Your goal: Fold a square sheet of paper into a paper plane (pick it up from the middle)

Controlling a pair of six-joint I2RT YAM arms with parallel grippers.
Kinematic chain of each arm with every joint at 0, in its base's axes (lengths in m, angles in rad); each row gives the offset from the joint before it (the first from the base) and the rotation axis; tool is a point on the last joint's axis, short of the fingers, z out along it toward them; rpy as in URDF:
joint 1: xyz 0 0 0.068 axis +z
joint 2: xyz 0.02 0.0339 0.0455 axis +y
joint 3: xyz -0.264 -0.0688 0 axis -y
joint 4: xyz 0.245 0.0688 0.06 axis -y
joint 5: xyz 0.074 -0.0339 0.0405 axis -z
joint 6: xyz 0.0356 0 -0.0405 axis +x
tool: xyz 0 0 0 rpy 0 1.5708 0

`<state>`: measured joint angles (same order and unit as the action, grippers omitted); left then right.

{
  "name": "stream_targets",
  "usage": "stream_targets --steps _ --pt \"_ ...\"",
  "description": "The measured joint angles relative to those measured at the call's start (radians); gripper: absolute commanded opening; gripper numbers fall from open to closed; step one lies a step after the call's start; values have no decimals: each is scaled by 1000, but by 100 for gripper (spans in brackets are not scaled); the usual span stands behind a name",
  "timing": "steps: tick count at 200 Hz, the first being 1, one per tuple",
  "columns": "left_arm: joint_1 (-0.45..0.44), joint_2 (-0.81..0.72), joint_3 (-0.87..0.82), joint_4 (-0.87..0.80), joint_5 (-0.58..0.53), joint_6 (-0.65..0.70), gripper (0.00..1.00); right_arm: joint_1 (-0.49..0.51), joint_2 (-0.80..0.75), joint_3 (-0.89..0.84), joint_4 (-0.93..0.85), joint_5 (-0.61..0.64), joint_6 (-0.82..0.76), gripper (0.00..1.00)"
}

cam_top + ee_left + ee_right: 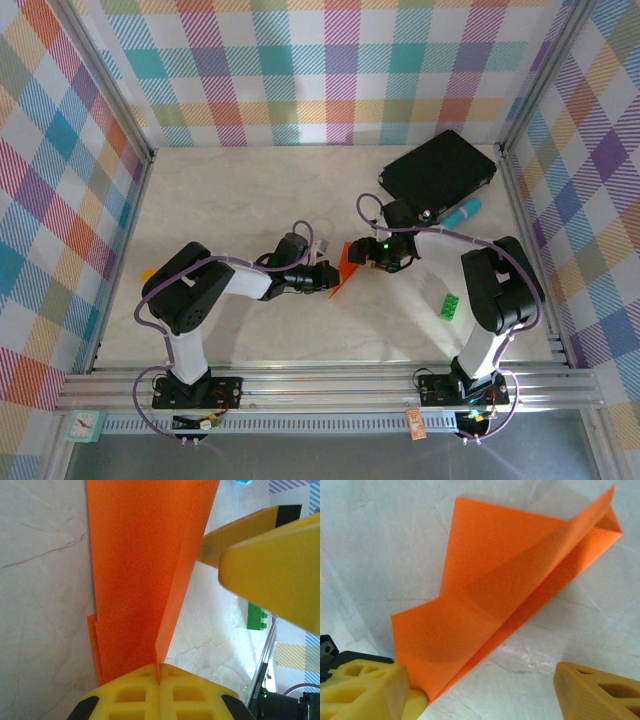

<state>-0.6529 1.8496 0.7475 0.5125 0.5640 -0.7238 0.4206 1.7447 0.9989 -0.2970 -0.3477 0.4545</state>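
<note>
The partly folded paper plane [140, 555] is held over the middle of the worktop [230, 200] by the left pincer [158, 677], shut on its near end, with its long crease pointed away towards the wide-open, empty right pincer [482, 675].

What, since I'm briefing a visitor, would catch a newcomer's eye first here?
The half-folded orange paper at mid-table stands out most. The left gripper is shut on one end of it, the right gripper open beside it. A black pad lies in the far right corner, a green block nearer, on the right side.
</note>
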Motion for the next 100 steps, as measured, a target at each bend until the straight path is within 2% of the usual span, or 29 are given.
stream_targets --steps 62,100 --pt "10 48 -57 163 23 -142 0 0 50 43 -18 5 -43 77" --pt "10 53 -69 207 23 -187 0 0 78 85 -43 19 -69 76"
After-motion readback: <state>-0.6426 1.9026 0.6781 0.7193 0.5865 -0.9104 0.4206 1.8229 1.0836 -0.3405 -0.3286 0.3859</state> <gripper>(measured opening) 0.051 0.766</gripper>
